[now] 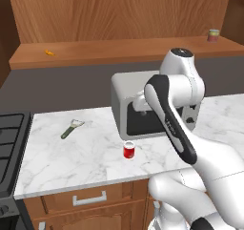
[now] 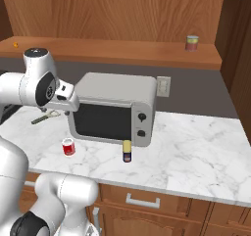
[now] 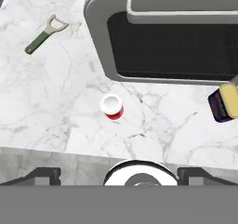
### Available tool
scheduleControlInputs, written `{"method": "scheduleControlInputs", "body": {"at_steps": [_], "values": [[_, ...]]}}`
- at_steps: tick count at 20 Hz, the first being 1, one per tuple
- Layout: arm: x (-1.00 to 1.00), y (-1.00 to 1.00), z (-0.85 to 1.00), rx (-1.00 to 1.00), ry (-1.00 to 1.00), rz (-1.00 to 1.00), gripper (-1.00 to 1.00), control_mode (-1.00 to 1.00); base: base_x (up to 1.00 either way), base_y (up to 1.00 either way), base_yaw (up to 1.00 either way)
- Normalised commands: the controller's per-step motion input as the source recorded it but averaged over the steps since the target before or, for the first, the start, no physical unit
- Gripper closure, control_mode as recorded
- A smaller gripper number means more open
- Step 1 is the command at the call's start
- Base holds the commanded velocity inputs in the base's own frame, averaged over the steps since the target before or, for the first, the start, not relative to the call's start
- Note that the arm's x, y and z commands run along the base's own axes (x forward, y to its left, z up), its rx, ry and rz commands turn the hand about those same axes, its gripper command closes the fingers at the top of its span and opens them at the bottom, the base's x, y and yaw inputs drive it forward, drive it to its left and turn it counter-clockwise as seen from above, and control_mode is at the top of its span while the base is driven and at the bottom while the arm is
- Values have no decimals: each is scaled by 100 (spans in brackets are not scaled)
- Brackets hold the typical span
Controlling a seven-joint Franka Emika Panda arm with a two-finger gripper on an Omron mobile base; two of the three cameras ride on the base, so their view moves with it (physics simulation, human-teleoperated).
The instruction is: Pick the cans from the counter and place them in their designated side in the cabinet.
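Observation:
The red can (image 1: 129, 150) (image 2: 68, 147) stands upright on the white marble counter (image 1: 71, 162), in front of the microwave's left end. Seen from the hand, the red can (image 3: 112, 107) shows its white rim from above. The slender dark blue can with the yellow top (image 2: 127, 152) (image 3: 224, 102) stands by the microwave's front right corner. My gripper (image 3: 120, 175) hangs high over the counter's front edge, open and empty, its fingertips (image 3: 44, 175) wide apart, with the red can just ahead of it. The cabinet shelf (image 1: 119, 50) (image 2: 112, 51) runs along the wall above.
A grey microwave (image 1: 138, 105) (image 2: 112, 110) (image 3: 162, 32) sits at the counter's back. A green-handled peeler (image 1: 71, 128) (image 3: 44, 35) lies to the left. The black stove (image 1: 9, 143) borders the counter's left end. A pale can (image 1: 213, 35) (image 2: 192, 42) stands at the shelf's right end.

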Motion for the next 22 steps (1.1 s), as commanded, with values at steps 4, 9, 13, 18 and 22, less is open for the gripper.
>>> {"method": "scheduleControlInputs", "body": {"at_steps": [4,9,13,18,22], "values": [[0,12,-12,5,0,0,-100,-100,0,0,0],[0,4,-14,0,-1,0,-100,-100,0,0,0],[0,1,-10,0,-1,0,-100,-100,0,0,0],[1,0,-3,0,0,-1,-100,-100,0,0,0],[6,5,-4,0,0,-2,-100,-100,0,0,0]]}}
